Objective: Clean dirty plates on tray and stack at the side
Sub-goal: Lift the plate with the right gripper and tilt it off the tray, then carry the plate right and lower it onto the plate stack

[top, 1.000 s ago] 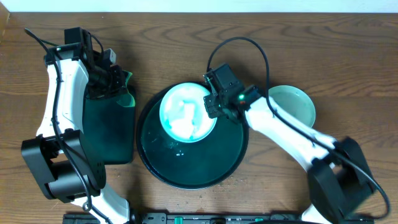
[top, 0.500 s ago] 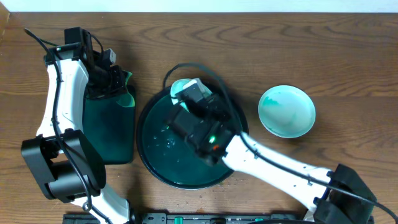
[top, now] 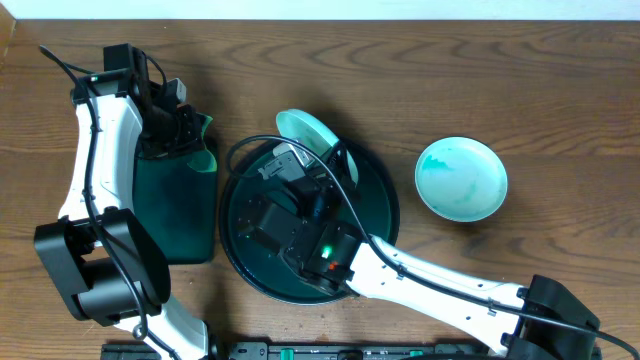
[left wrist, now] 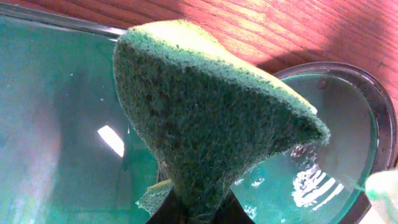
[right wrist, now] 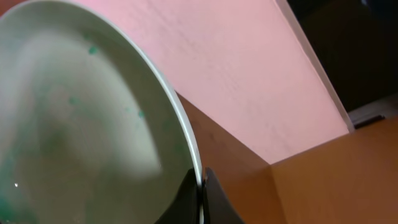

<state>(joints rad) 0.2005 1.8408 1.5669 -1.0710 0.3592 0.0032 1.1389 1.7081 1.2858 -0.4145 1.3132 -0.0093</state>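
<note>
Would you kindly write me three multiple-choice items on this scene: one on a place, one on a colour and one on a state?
1. Where does the free turquoise plate lie relative to the round tray?
A. inside it
B. on the table to its right
C. to its left

2. What colour is the sponge in the left pincer?
A. green
B. red
C. white

3. How does the right pincer hold the held plate?
A. flat, from underneath
B. tilted, clamped at its rim
C. upside down

Answers:
1. B, since the overhead view shows it on wood beyond the tray's rim.
2. A, as the left wrist view shows green fibre.
3. B, because the right wrist view shows the fingers pinching the rim.
</note>
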